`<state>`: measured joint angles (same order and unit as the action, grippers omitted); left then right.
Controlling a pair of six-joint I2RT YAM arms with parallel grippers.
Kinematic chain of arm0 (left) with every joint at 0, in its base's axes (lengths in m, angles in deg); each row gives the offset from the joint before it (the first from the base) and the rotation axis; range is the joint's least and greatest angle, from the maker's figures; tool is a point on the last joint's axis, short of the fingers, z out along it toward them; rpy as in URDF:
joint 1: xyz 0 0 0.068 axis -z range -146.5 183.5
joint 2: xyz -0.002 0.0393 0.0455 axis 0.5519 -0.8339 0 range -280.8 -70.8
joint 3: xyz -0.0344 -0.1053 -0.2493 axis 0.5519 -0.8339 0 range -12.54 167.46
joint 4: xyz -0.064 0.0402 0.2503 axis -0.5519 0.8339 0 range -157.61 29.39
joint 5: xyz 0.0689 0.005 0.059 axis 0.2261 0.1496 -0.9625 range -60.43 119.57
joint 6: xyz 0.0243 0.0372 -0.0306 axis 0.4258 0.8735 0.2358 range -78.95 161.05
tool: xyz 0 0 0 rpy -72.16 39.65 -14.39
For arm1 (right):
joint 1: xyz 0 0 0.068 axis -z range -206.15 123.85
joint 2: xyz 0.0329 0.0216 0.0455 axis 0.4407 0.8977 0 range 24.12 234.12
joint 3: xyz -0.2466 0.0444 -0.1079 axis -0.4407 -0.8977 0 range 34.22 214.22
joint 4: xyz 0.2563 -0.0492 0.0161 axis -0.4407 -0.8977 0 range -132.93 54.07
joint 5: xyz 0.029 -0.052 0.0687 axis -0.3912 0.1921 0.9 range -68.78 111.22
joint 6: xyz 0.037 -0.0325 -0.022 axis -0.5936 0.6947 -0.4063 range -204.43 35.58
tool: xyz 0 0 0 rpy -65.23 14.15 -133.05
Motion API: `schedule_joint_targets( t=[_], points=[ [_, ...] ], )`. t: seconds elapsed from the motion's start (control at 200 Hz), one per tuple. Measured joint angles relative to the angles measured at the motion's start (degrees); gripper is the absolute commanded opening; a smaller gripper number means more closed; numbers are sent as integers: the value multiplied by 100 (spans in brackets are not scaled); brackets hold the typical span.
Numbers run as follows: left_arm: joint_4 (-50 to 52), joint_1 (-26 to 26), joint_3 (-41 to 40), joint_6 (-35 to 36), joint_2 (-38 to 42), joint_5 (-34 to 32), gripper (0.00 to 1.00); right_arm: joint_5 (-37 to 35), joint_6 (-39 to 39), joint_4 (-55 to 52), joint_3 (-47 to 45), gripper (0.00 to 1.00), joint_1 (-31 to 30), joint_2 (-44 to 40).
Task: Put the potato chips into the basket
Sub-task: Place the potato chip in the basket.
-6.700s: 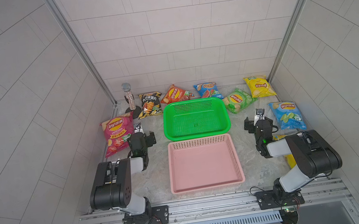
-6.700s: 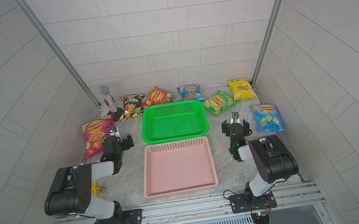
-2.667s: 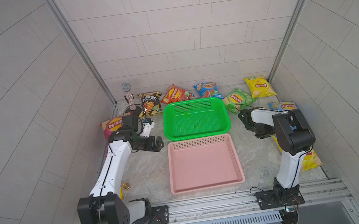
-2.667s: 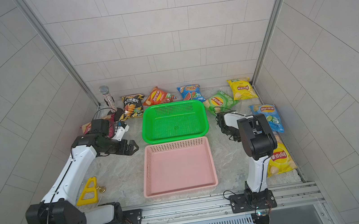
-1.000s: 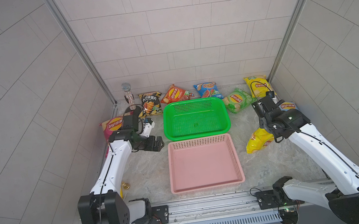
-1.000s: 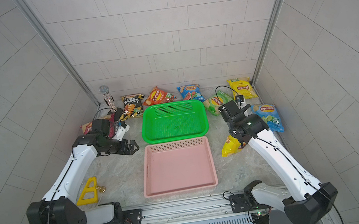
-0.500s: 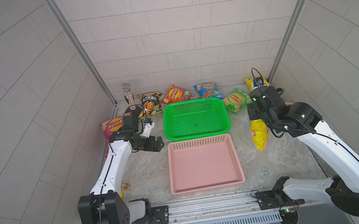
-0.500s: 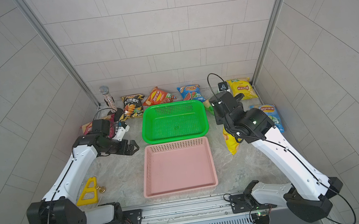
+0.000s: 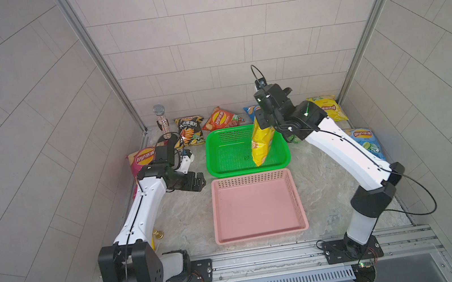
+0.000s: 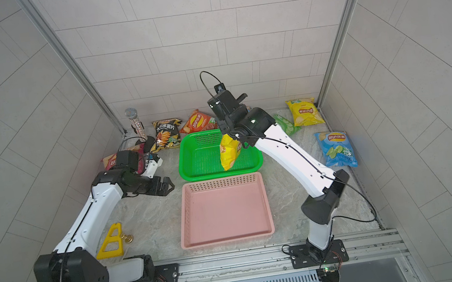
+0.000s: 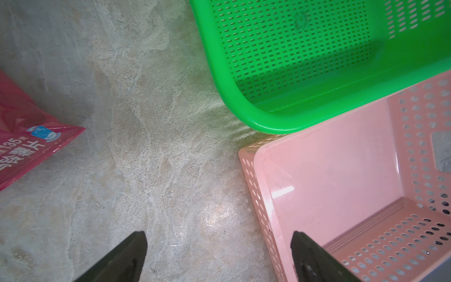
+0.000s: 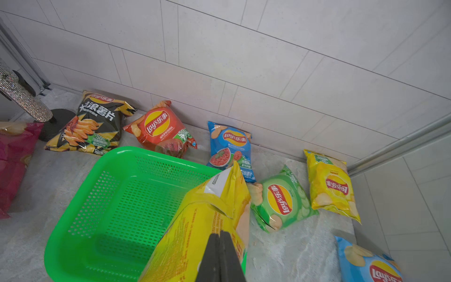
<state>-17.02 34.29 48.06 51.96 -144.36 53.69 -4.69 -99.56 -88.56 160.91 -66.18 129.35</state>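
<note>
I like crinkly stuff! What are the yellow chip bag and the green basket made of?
The yellow chip bag looks like thin, glossy plastic film: it shines, creases and hangs limp from the shut right gripper. The green basket looks like hard, smooth moulded plastic: shiny rounded rim, neat rows of little holes.

The yellow chip bag [image 9: 261, 146] at the centre of both top views is glossy, crinkled plastic film. The green basket [image 9: 237, 171] is shiny moulded plastic, perforated on floor and walls; the pink basket [image 9: 261, 234] below it looks more satin, with holed walls. The tabletop [image 9: 186, 212] is mottled, stone-look and faintly shiny, the microphone [image 9: 162, 123] at upper left glitters, and the bottom rail [image 9: 263, 256] is bare metal.
</note>
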Motion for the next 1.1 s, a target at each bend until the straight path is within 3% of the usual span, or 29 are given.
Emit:
schedule_joint_targets(
  t=[0.265, 0.53, 0.57, 0.695, 0.786, 1.001, 1.101],
  points=[
    [-44, 0, -13, -17, 7, -68, 100, -586, -2, 240, 2046, 0, -289, 2253],
    [-61, 0, -17, -39, 7, -127, 100, -1115, -61, 667, 2376, 0, -476, 3294],
    [-61, 0, -17, -42, 7, -129, 100, -1106, -81, 796, 2387, 6, -501, 3370],
    [-63, 0, -20, -42, 7, -133, 100, -951, -225, 1167, 2415, 12, -538, 3506],
    [-63, 0, -20, -42, 7, -136, 100, -763, -350, 1384, 2428, 29, -540, 3512],
    [-63, 0, -20, -46, 7, -146, 100, 118, -645, 1711, 2448, 37, -468, 3519],
    [-63, 0, -20, -55, 7, -149, 100, 531, -752, 1696, 2448, 48, -446, 3519]
  ],
)
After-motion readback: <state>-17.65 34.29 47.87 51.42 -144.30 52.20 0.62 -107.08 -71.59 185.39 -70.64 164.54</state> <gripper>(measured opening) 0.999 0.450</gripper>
